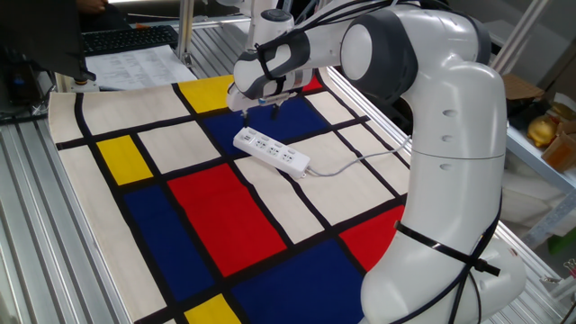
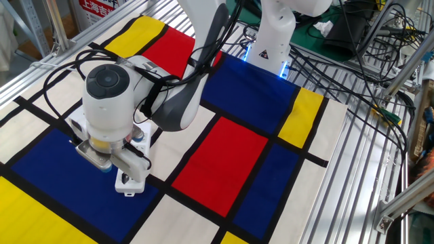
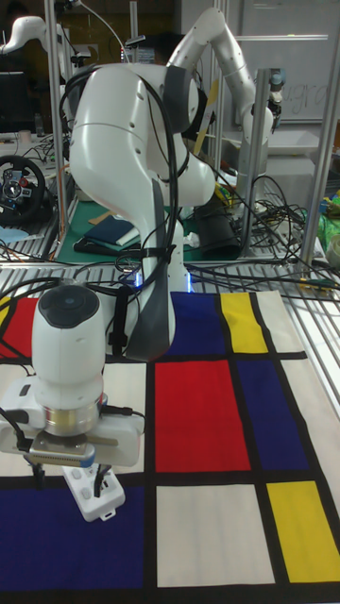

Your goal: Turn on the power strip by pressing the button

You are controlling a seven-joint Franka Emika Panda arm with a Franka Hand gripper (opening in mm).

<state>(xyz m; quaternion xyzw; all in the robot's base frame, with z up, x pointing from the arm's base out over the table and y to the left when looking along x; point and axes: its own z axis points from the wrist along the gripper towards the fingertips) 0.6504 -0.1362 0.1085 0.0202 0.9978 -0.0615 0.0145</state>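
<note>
Claw [image 1: 260,109] poised above strip [image 1: 270,152] end, finger state indiscernible. Strip flat on cloth just below, cord [image 1: 353,163] trailing away. Best pressed straight down, centred on button, gently.

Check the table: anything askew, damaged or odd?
Nothing stands out. The power strip lies flat and intact, diagonal across the mat, its cord trailing loosely toward the arm's base. The gripper hangs just above the strip's far end. No spills or damage are visible.
</note>
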